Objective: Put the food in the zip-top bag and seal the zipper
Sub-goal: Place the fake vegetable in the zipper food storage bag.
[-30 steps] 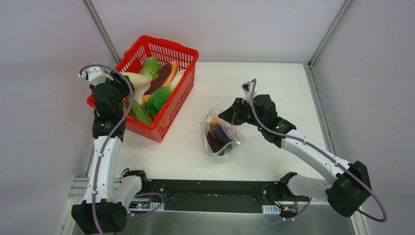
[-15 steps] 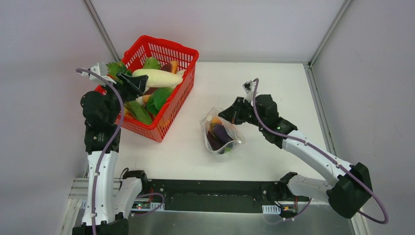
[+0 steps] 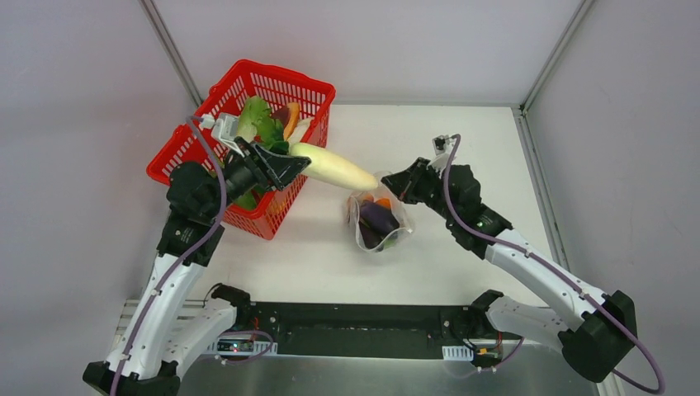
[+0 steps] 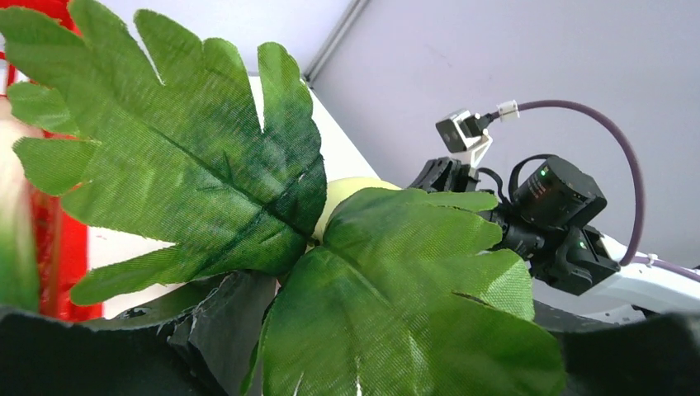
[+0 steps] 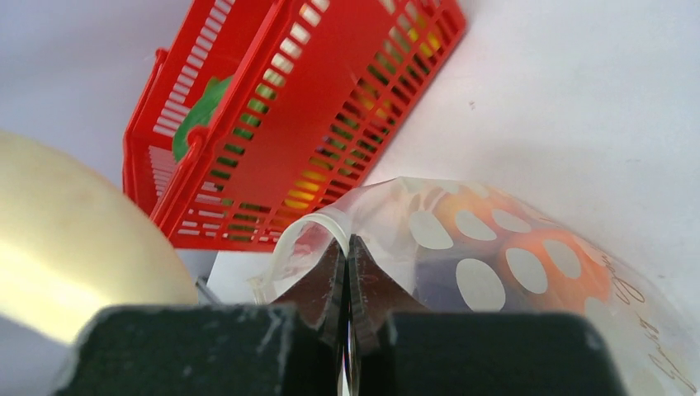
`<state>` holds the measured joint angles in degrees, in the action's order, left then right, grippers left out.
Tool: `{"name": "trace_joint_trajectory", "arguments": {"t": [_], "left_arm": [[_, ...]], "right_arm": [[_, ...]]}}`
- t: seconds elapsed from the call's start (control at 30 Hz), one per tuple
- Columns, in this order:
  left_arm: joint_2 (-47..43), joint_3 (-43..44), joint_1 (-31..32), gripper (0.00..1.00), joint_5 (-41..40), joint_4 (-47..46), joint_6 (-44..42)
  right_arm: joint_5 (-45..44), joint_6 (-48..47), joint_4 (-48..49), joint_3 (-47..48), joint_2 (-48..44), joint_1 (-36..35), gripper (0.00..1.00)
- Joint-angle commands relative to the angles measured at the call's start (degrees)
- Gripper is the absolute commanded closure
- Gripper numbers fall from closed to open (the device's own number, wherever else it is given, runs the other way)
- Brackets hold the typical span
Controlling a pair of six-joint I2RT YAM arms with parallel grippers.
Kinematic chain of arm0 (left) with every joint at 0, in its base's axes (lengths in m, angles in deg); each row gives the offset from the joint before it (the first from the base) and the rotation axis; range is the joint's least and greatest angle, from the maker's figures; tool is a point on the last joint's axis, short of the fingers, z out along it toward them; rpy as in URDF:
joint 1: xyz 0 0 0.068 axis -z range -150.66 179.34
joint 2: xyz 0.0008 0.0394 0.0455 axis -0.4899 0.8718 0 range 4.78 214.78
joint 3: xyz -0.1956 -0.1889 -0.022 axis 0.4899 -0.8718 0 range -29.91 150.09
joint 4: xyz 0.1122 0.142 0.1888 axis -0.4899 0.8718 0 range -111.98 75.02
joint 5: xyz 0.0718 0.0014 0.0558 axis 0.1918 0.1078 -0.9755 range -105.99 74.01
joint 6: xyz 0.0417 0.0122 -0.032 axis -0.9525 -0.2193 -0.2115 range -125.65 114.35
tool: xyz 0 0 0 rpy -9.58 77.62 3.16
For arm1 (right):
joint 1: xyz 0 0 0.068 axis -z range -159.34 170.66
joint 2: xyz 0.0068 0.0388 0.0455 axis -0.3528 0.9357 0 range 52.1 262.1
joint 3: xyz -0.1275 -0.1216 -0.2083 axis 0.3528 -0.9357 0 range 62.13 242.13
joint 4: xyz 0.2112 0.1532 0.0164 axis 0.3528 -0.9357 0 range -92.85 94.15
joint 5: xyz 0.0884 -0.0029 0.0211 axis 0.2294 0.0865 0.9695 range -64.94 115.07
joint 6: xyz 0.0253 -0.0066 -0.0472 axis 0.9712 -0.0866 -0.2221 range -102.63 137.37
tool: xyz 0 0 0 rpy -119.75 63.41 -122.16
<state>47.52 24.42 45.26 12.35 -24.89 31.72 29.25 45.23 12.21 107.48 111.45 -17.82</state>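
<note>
Top external view is showing the left gripper [image 3: 276, 165] clamping the radish [image 3: 334, 167] by its leafy end, the long axis pointing tip-first at the bag [image 3: 381, 223] and the tip hanging just left of the bag's mouth. The right gripper [image 3: 404, 183], just behind the bag, is pinching the rim with fingers closed, while an eggplant [image 3: 376, 219] is lying inside. In the left wrist view, leaves [image 4: 248, 206] are blocking the fingers and the bag, so how wide the mouth is gaping is hard to tell.
</note>
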Motion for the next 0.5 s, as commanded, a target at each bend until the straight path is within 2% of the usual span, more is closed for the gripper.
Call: {"name": "trace_joint_trajectory", "arguments": {"t": [0.0, 0.1, 0.23, 0.37, 0.47], "left_arm": [[0.51, 0.06, 4.06, 1.0, -2.02, -3.62, -0.09], [2.03, 1.08, 9.19, 1.0, -5.7, 0.33, -4.06], [1.3, -1.31, 16.7, 1.0, -16.85, -0.43, -9.14], [4.44, 0.26, 20.88, 1.0, -22.94, 4.47, -14.0], [6.77, -0.72, 24.68, 1.0, -29.42, 3.29, -16.27]], "right_arm": [[-8.73, 1.69, 5.4, -0.29, -2.96, 0.16, 1.0], [-8.88, 1.91, 5.69, 0.1, -2.84, 0.13, 1.0], [-9.08, 2.98, 5.74, 0.19, -2.58, 0.15, 1.0], [-8.23, 4.14, 6.08, 0.03, -2.66, 0.16, 1.0], [-7.17, 4.56, 6.2, 0.09, -2.53, 0.16, 1.0]]}}
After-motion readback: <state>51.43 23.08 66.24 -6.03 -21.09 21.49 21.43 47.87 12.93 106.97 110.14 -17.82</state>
